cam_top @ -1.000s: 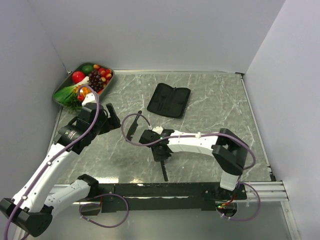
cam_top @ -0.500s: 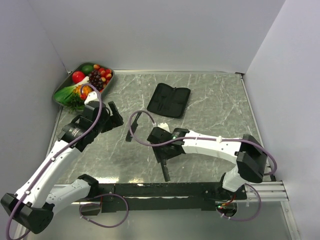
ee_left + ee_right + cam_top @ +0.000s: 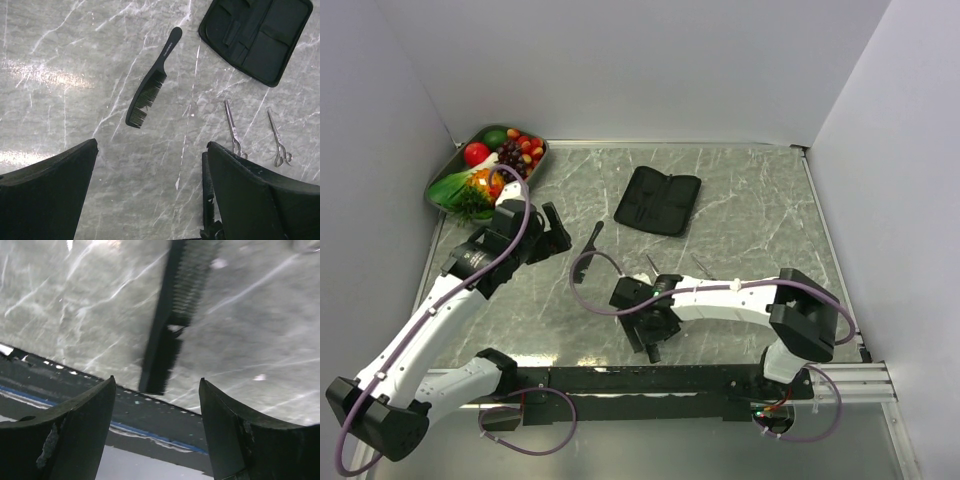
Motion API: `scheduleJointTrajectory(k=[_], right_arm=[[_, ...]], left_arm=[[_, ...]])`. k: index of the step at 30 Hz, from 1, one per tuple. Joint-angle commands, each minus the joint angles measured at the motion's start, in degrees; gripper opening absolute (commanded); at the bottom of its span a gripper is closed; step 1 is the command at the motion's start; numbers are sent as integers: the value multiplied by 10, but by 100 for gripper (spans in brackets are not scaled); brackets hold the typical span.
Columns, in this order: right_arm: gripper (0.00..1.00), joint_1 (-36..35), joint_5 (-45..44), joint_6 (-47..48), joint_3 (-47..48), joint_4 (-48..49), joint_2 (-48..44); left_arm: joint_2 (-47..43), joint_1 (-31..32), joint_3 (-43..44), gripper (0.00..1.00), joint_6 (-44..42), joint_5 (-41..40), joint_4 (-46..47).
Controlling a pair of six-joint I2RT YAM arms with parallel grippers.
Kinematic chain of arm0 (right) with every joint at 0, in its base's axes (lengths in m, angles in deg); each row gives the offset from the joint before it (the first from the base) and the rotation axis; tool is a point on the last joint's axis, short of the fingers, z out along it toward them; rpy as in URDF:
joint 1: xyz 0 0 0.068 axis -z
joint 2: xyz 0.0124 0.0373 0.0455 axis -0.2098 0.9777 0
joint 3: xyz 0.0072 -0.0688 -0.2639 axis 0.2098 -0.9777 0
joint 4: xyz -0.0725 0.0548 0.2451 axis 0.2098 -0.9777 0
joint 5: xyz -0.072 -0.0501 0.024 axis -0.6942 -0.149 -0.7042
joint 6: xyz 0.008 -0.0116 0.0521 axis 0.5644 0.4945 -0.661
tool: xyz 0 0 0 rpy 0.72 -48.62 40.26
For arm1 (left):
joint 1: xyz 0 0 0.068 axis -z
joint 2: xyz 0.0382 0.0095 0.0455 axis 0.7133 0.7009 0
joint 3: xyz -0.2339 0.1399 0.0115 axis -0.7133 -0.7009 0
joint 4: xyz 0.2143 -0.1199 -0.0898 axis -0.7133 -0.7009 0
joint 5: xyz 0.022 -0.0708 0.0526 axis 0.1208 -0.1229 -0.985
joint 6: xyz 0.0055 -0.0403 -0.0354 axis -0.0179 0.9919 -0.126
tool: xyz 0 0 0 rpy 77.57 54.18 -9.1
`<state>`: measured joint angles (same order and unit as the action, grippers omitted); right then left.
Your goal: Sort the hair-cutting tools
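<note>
A black handled comb (image 3: 150, 90) (image 3: 591, 240) lies on the marble, beyond my open left gripper (image 3: 151, 145) (image 3: 556, 235), which holds nothing. Two thin silver scissors (image 3: 232, 130) (image 3: 277, 142) lie side by side to its right, small in the top view (image 3: 649, 265) (image 3: 700, 265). A straight black comb (image 3: 175, 315) (image 3: 206, 190) (image 3: 652, 353) lies flat near the table's front edge. My right gripper (image 3: 155, 382) (image 3: 657, 330) hovers over it, open, its fingers clear of the comb.
The open black pouch (image 3: 658, 200) (image 3: 260, 37) lies at the back centre. A metal tray (image 3: 544, 155) of fruit sits at the far left corner. A black rail (image 3: 650, 380) runs along the near edge under the right gripper. Grey walls enclose the table.
My right gripper has opened, letting go of the straight comb, and shifted toward the near edge. The left gripper has edged right toward the handled comb.
</note>
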<state>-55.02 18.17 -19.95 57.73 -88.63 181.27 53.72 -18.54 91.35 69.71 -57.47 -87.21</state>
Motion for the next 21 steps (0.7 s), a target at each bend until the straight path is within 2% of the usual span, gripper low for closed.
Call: scheduleJointTrajectory(k=[1,16,21], right_arm=[[75,-20,18,-39,1,17,20],[69,-24,-10,-129,-1,13,61],[63,-28,-4,-150,-17,12,63]], left_arm=[[2,-2,-5,97,-11,14,15],[2,-2,-2,97,-42,24,9],[3,-2,-4,97,-44,33,13]])
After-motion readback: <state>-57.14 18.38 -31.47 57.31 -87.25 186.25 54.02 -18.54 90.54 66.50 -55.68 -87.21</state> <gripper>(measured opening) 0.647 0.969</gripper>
